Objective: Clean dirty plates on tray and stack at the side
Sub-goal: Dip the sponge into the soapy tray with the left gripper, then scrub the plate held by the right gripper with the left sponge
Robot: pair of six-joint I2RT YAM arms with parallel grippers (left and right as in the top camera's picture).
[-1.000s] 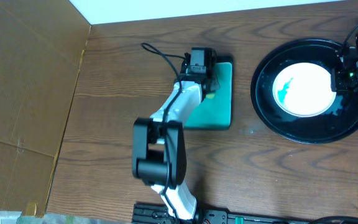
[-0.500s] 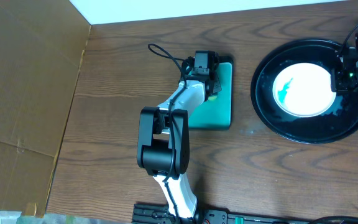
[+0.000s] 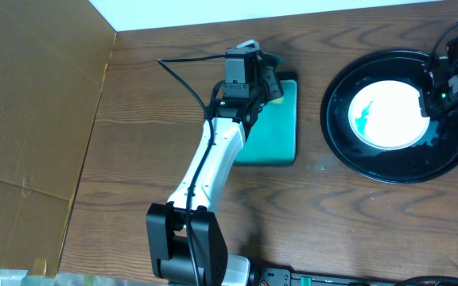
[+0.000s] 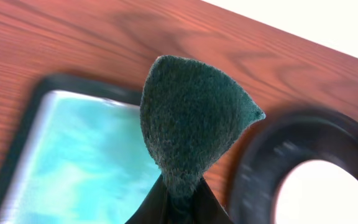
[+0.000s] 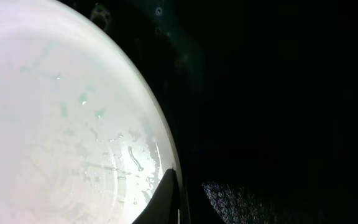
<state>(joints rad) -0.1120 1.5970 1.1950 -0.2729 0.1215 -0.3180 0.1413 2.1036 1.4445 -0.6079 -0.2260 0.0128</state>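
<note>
- Left gripper (image 4: 178, 198): clamped on green pad (image 4: 191, 118), over dish (image 3: 281, 131) edge.
- Right gripper (image 3: 436, 95): at plate (image 3: 388, 115) rim, on tray (image 3: 356, 159); jaw opening cannot be determined.

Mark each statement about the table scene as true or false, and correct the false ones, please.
1. The left gripper holds a dark green scouring pad. True.
2. Three plates lie on the tray. False: only one plate shows there.
3. The plate carries a teal smear. True.
4. The teal dish stands on the tray. False: it stands on the table, beside the tray.
5. The right gripper is at the plate's edge. True.
</note>
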